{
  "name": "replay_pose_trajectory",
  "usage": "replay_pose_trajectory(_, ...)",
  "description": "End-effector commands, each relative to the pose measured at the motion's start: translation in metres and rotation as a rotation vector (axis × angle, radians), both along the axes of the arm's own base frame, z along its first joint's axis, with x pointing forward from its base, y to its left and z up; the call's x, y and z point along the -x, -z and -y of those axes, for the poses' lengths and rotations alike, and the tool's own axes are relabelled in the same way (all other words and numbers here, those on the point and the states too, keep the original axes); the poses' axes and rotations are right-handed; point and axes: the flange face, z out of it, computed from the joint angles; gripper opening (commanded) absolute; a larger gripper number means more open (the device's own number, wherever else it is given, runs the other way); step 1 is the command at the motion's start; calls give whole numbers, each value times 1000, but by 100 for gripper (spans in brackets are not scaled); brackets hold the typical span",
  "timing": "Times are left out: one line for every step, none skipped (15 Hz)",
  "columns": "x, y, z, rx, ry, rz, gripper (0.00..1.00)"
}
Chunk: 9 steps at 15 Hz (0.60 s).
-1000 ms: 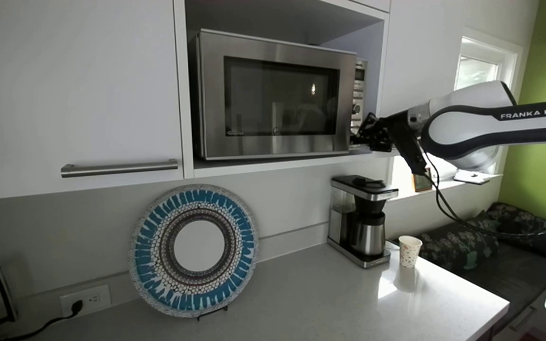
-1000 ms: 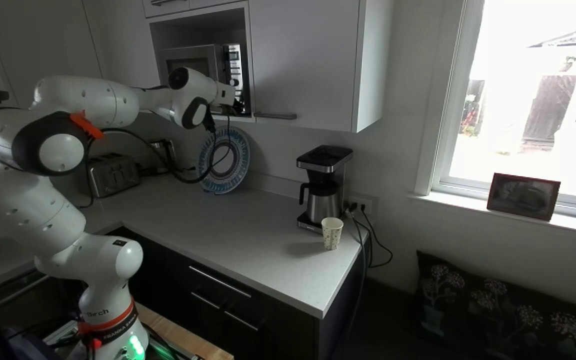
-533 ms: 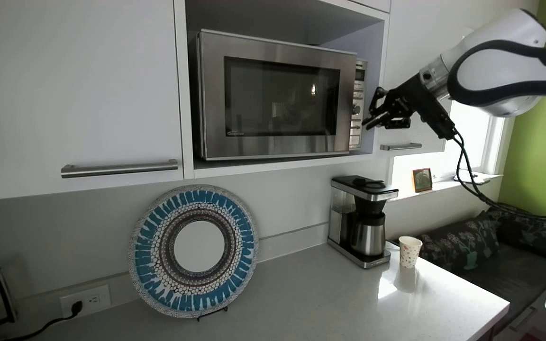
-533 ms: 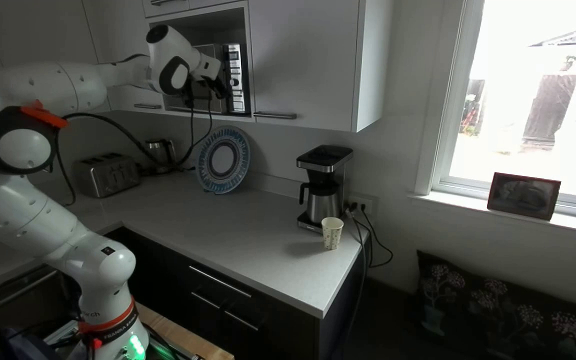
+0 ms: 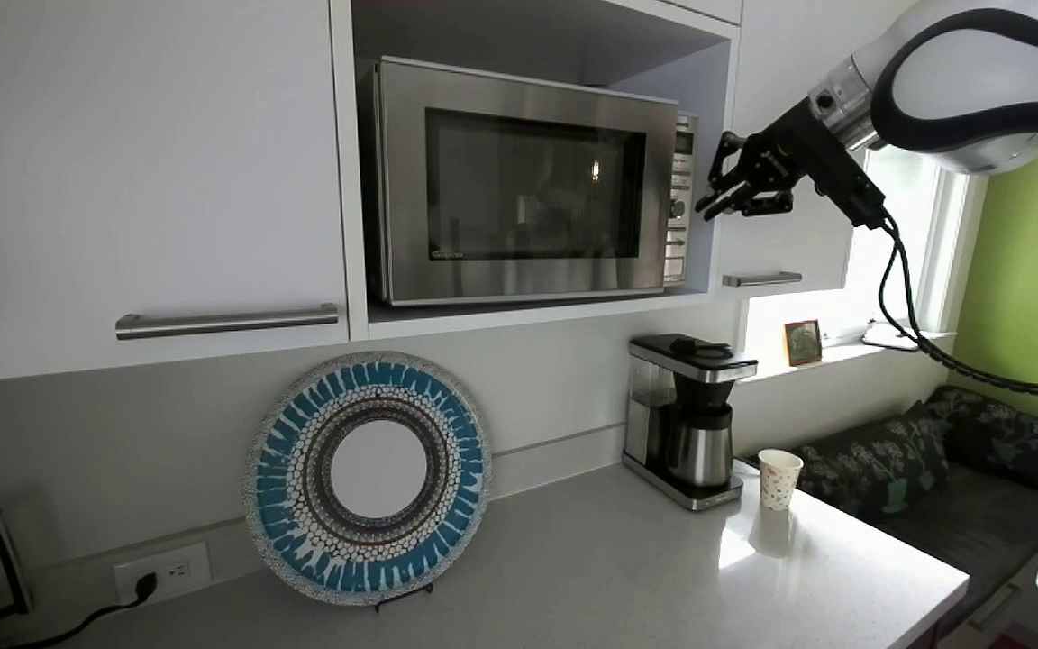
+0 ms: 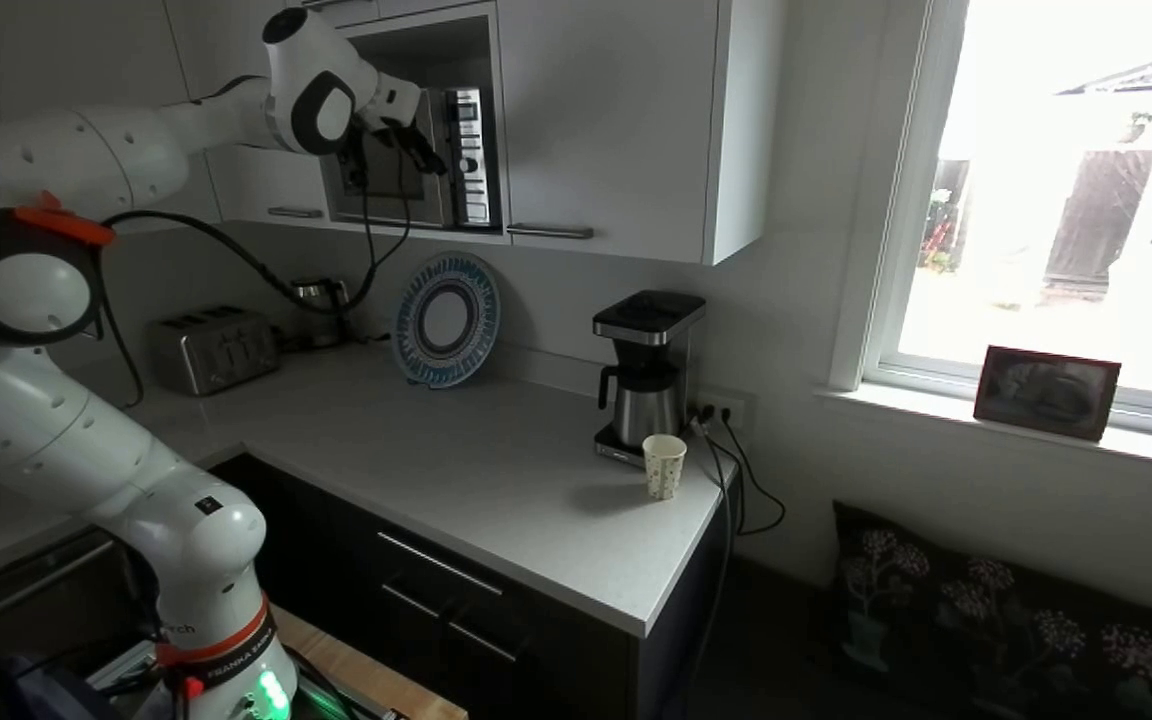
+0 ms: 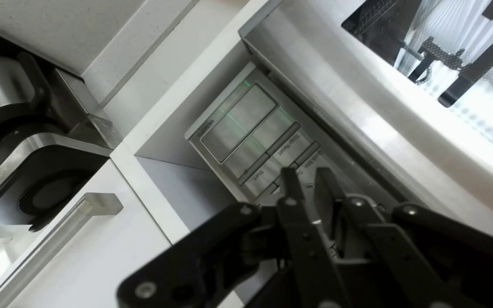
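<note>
White cabinetry (image 5: 136, 162) fills the upper left of an exterior view, a blue-ringed plate (image 5: 379, 469) standing below it. Upper centre, the steel microwave (image 5: 532, 185) sits in its niche (image 5: 519, 36), control panel (image 5: 681, 189) at the right end. Just right of that panel, the black gripper (image 7: 307, 182) hangs tilted downward, apart from it; in the wrist view its fingers (image 7: 291, 186) leave only a slim gap and hold nothing. Coffee maker (image 5: 690, 433) and paper cup (image 5: 778, 479) stand well below, the pale counter (image 5: 843, 586) ending at lower right.
</note>
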Motion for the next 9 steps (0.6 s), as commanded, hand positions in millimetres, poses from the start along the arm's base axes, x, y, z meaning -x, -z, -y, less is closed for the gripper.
replay_pose_trajectory(-2,-5,0,48,-31,1,43)
replay_pose_trajectory(-2,-9,1,110,-93,-5,43)
replay_pose_trajectory(-2,-13,2,166,-127,-7,43)
replay_pose_trajectory(-3,-17,3,208,-169,3,43)
replay_pose_trajectory(-4,-20,5,250,-206,8,43)
replay_pose_trajectory(-6,-22,5,287,-250,18,43)
replay_pose_trajectory(-8,-22,5,327,-289,21,43)
replay_pose_trajectory(-12,-22,5,372,-323,29,43)
replay_pose_trajectory(-14,-22,4,408,-364,48,43)
